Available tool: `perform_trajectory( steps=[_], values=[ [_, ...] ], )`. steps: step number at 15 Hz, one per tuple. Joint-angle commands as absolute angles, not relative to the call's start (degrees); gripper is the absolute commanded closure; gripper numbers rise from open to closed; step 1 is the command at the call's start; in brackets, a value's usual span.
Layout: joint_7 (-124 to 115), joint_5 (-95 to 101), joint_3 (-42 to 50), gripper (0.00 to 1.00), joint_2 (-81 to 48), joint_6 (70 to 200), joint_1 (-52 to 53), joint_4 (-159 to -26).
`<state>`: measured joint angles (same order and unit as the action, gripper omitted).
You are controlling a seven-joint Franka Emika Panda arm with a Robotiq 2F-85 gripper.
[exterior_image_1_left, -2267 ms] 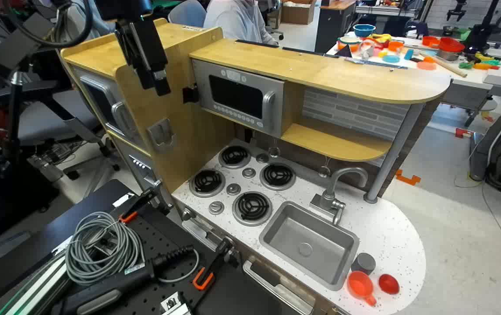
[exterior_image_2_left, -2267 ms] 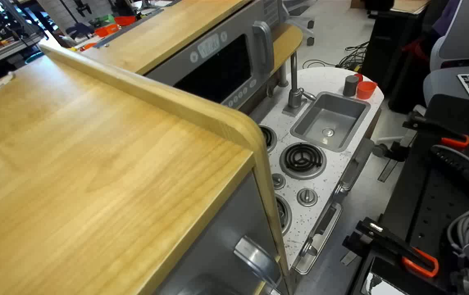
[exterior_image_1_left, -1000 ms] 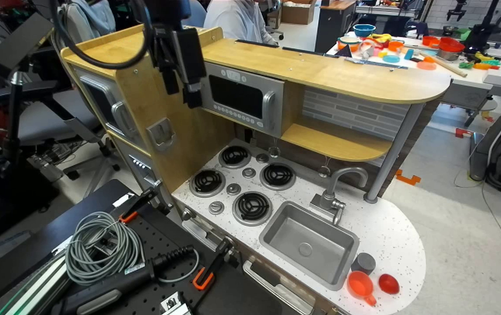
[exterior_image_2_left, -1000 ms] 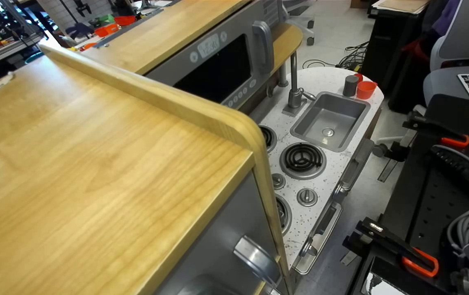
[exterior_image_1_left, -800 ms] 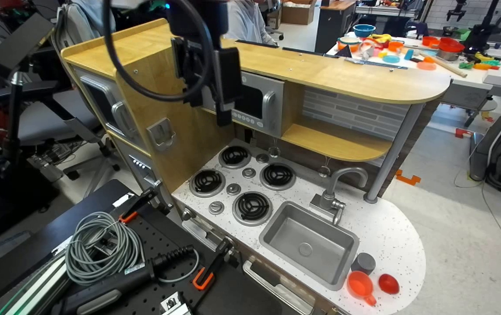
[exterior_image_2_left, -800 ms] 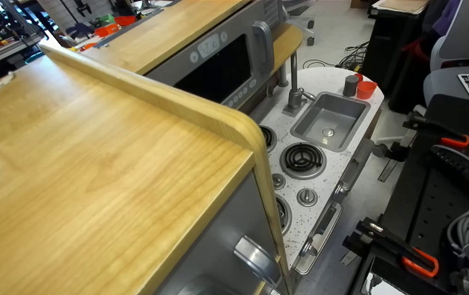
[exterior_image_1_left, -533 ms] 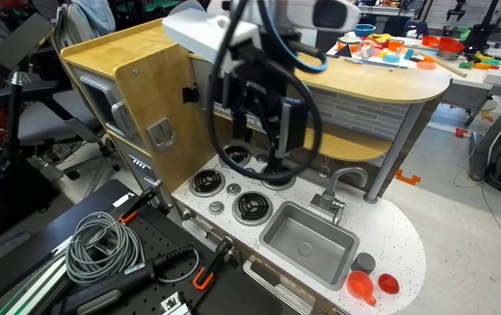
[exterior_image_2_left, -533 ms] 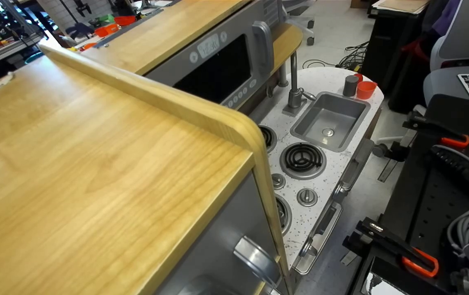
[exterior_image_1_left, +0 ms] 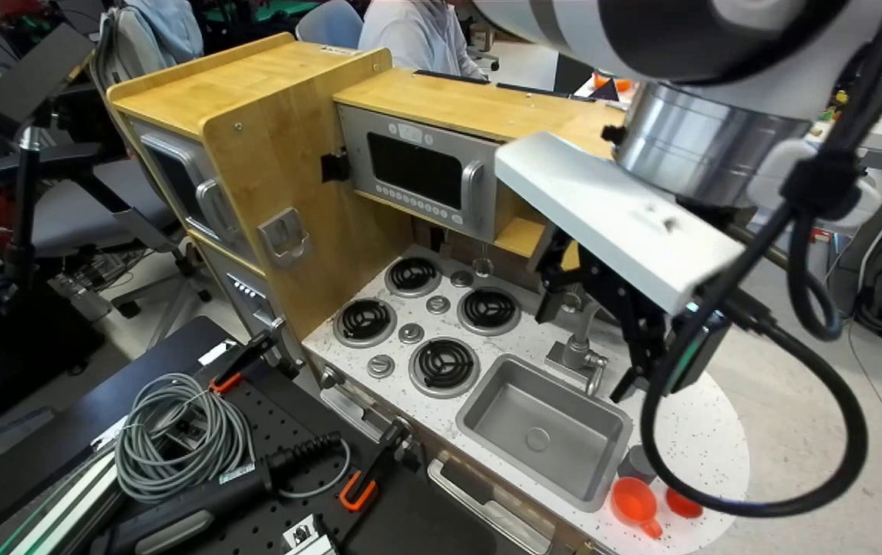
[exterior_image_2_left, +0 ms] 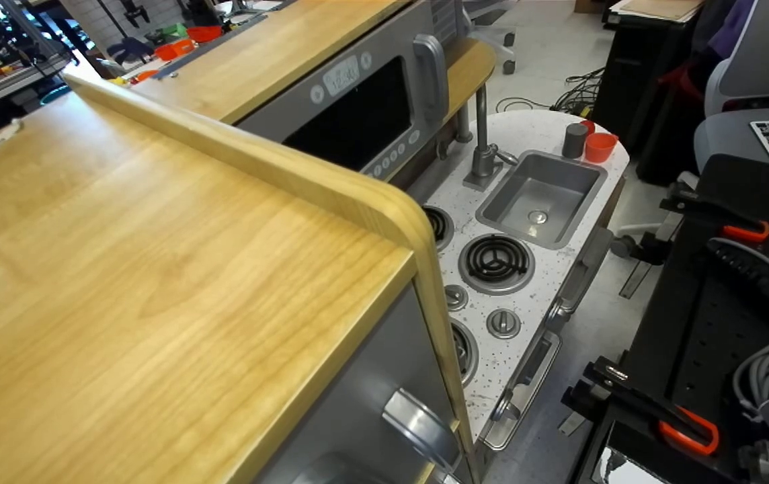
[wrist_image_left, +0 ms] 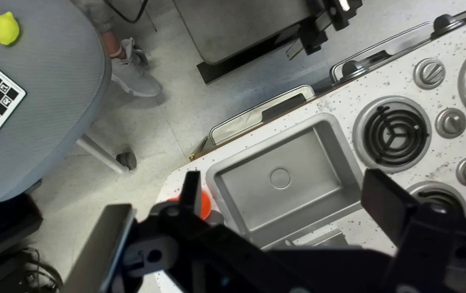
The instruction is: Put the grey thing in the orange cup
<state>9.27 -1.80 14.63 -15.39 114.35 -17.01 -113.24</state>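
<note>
The gripper (exterior_image_1_left: 586,345) is held above the counter (exterior_image_2_left: 525,131), its fingers spread well apart and nothing gripped. In an exterior view the grey thing (exterior_image_1_left: 632,466) is seen just right of the sink (wrist_image_left: 306,162), on the far side of the orange cup (exterior_image_1_left: 634,501); whether the two touch cannot be told. If a finger is lowered between them, the cup could be tipped or pushed off the near edge, since little room is left there. The looped cable (exterior_image_1_left: 761,509) might also be dragged against the small red container (exterior_image_1_left: 680,506). In the wrist view the grey thing is partly hidden by the gripper, so the grasp could be misaligned. It is stood upright, its long axis vertical; no sideways direction is given by its round shape, and whether its top is open cannot be told.
</note>
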Motion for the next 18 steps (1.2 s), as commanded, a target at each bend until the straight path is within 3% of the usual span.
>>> perform_trajectory(
  steps=[1,18],
  values=[
    [13.36,-3.82,14.34,0.0,-24.77,116.04,-20.38,-105.28],
    [25.69,-1.72,10.22,0.0,-49.63,126.21,-28.46,-89.44]
  ],
)
